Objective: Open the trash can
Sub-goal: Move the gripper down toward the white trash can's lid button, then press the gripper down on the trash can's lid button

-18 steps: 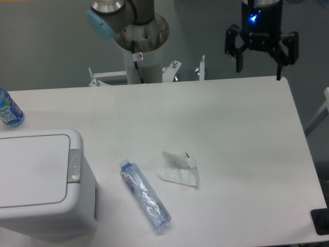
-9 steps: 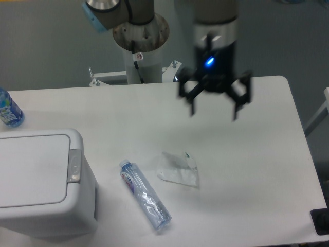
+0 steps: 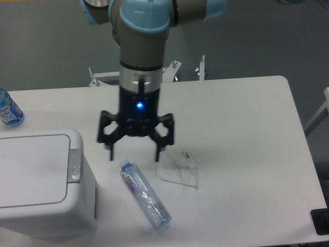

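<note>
The trash can (image 3: 38, 182) is a large white boxy bin at the front left of the table, with its flat lid down and a small grey latch (image 3: 75, 165) on its right edge. My gripper (image 3: 134, 156) hangs over the table just right of the bin, open and empty, its two fingers pointing down. Its left fingertip (image 3: 110, 154) is a short way right of the latch and not touching it.
A clear plastic bottle (image 3: 145, 194) lies on the table below the gripper. A crumpled clear plastic bag (image 3: 179, 169) lies to its right. A blue-labelled bottle (image 3: 9, 109) stands at the far left edge. The arm's base (image 3: 141, 56) is behind the table.
The gripper has swept from the back right of the table leftward and toward the front, to just right of the bin. It stayed open. Bin, bottles and bag have not moved.
</note>
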`<state>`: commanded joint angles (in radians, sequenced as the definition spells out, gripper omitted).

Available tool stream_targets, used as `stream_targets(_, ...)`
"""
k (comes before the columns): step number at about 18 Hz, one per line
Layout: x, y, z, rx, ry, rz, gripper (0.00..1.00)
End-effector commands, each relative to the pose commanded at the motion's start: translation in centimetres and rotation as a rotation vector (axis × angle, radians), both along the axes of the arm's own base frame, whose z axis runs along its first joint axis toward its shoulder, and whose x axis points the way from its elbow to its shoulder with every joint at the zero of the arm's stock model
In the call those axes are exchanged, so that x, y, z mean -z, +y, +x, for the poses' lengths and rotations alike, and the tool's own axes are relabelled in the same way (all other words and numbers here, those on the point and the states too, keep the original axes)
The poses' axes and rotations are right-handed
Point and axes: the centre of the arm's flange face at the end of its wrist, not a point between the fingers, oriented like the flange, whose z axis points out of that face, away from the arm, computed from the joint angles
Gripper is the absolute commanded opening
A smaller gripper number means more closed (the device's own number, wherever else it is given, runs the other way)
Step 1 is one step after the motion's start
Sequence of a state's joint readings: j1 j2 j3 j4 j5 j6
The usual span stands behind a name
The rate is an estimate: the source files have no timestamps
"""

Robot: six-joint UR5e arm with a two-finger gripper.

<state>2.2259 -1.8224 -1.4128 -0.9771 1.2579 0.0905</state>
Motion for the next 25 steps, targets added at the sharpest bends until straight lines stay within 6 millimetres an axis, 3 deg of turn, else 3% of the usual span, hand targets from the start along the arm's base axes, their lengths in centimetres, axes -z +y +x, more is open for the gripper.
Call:
stream_targets(6, 1.0, 1.4, 2.3, 0.043, -0.008, -0.012, 1.0)
stream_targets(14, 2.6, 2.3, 1.5, 0.051, 0.004, -0.011, 1.0)
stream_targets(25, 2.0, 2.0, 1.0, 0.041, 0.015, 0.0, 1.0)
